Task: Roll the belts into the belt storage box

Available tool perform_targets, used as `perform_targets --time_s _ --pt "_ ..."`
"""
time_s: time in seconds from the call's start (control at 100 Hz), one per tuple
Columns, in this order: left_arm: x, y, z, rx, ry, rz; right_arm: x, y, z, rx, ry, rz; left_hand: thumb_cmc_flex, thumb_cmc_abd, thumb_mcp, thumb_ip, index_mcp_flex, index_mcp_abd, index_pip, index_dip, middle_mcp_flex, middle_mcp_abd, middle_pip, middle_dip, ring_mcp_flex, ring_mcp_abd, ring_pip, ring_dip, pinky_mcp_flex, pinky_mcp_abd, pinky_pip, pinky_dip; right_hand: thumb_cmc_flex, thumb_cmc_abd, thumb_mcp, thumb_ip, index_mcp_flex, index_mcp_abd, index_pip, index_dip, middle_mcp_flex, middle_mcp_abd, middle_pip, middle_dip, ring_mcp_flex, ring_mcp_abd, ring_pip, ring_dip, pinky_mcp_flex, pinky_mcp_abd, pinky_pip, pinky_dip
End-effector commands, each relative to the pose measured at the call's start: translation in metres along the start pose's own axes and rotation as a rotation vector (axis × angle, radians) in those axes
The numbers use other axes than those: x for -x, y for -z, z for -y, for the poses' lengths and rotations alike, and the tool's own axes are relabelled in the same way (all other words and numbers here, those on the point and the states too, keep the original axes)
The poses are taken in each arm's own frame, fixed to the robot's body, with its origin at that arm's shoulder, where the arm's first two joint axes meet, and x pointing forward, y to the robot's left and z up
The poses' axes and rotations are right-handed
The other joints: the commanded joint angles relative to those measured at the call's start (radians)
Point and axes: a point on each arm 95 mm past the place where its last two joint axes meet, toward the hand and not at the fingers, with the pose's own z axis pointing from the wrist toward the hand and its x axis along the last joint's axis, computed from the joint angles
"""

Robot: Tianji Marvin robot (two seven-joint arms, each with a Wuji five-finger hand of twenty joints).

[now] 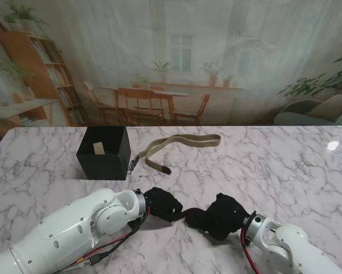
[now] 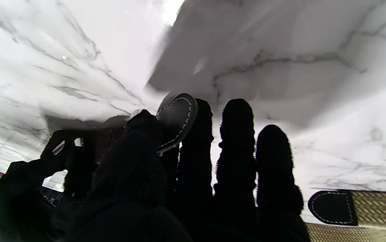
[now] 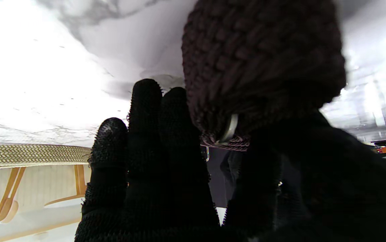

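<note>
- A dark belt with a black stitched leather tip (image 2: 176, 121) is held low between the two hands, near the table edge closest to me; its long axis runs left to right.
- The tip is pinched by the black-gloved left hand (image 1: 162, 204); the other end is held by the black-gloved right hand (image 1: 225, 216).
- A tan woven belt (image 1: 179, 145) lies looped farther from me, just right of the black square storage box (image 1: 104, 153).
- The box lies farther from me and left of both hands, so the left hand is nearer it.
</note>
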Motion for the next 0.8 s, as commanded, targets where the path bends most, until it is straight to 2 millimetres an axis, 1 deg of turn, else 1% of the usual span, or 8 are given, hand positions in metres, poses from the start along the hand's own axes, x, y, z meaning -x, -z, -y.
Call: perform_targets --time_s 0.0,0.22,0.24,0.27,0.31,0.5,0.62,0.79 --pt "-0.003 0.001 -0.007 0.033 0.006 -0.014 0.004 0.004 0.009 -0.043 0.008 0.018 0.032 -0.02 0.054 0.012 0.062 -0.015 0.029 -0.002 0.039 0.015 0.006 -0.016 0.032 0.016 0.014 -0.011 0.009 0.026 0.044 0.007 0.08 -0.004 0.008 0.001 -0.007 0.15 0.075 0.009 0.003 -0.178 -0.038 -0.01 -0.012 -0.115 -0.004 -0.007 0.0 0.007 0.015 0.013" --pt "-0.008 -0.004 -0.012 0.064 0.031 -0.055 0.006 0.002 0.009 -0.057 0.006 0.023 0.038 0.014 0.041 0.009 0.072 -0.01 -0.039 -0.054 0.008 0.006 -0.049 -0.037 -0.014 0.024 -0.047 -0.044 -0.031 0.02 -0.001 -0.02 0.084 0.021 -0.005 0.001 -0.015 0.158 0.059 -0.01 -0.006 -0.176 -0.054 -0.019 -0.022 -0.112 -0.015 -0.013 -0.003 0.006 0.014 0.012" --pt "-0.009 -0.004 -0.012 0.066 0.035 -0.06 0.006 0.002 0.009 -0.057 0.006 0.023 0.032 0.023 0.025 0.01 0.069 -0.007 -0.066 -0.058 -0.013 0.025 -0.054 -0.052 -0.028 0.027 -0.062 -0.052 -0.043 0.021 -0.01 -0.02 0.083 0.023 -0.007 0.001 -0.015 0.158 0.059 -0.01 -0.006 -0.176 -0.055 -0.02 -0.022 -0.113 -0.016 -0.014 -0.003 0.006 0.014 0.012" --pt "-0.009 -0.005 -0.013 0.072 0.041 -0.067 0.006 0.001 0.009 -0.059 0.006 0.023 0.016 0.043 0.001 0.011 0.066 -0.005 -0.103 -0.065 -0.04 0.027 -0.059 -0.085 -0.05 0.035 -0.083 -0.062 -0.065 0.025 -0.025 -0.021 0.084 0.023 -0.008 0.001 -0.015 0.157 0.058 -0.012 -0.005 -0.177 -0.057 -0.021 -0.021 -0.113 -0.017 -0.015 -0.003 0.006 0.014 0.012" --pt "-0.01 -0.006 -0.013 0.082 0.05 -0.075 0.006 0.001 0.009 -0.06 0.005 0.022 -0.022 0.076 -0.041 0.008 0.065 -0.002 -0.136 -0.061 -0.08 0.033 -0.041 -0.205 -0.081 0.047 -0.108 -0.075 -0.094 0.028 -0.044 -0.019 0.083 0.026 -0.009 0.002 -0.014 0.158 0.058 -0.013 -0.005 -0.177 -0.059 -0.023 -0.02 -0.114 -0.017 -0.015 -0.001 0.005 0.015 0.012" --pt "-0.011 -0.01 -0.015 0.102 0.085 -0.116 0.007 0.0 0.01 -0.062 -0.003 0.015 -0.252 0.193 -0.11 0.004 0.071 -0.01 -0.322 -0.088 -0.149 0.058 -0.112 -0.26 -0.157 0.072 -0.174 -0.115 -0.161 0.04 -0.103 -0.016 0.081 0.032 -0.012 0.003 -0.01 0.157 0.06 -0.016 -0.003 -0.176 -0.062 -0.025 -0.017 -0.113 -0.014 -0.014 -0.002 0.004 0.016 0.012" --pt "-0.011 -0.011 -0.017 0.128 0.101 -0.131 0.007 0.0 0.011 -0.067 -0.004 0.013 -0.301 0.197 -0.12 0.002 0.055 -0.024 -0.37 -0.114 -0.165 0.062 -0.132 -0.27 -0.171 0.075 -0.187 -0.123 -0.175 0.044 -0.118 -0.017 0.072 0.038 -0.016 0.003 -0.008 0.155 0.061 -0.017 -0.006 -0.176 -0.065 -0.028 -0.021 -0.114 -0.016 -0.015 -0.004 0.003 0.014 0.012" --pt "-0.012 -0.011 -0.018 0.14 0.119 -0.142 0.008 0.0 0.011 -0.068 -0.005 0.004 -0.33 0.227 -0.117 -0.001 0.121 -0.066 -0.356 -0.109 -0.144 0.061 -0.133 -0.271 -0.164 0.081 -0.182 -0.12 -0.183 0.048 -0.115 -0.007 0.038 0.061 -0.028 0.005 0.004 0.156 0.067 -0.015 -0.006 -0.173 -0.068 -0.034 -0.024 -0.114 -0.017 -0.015 -0.008 0.002 0.012 0.011"
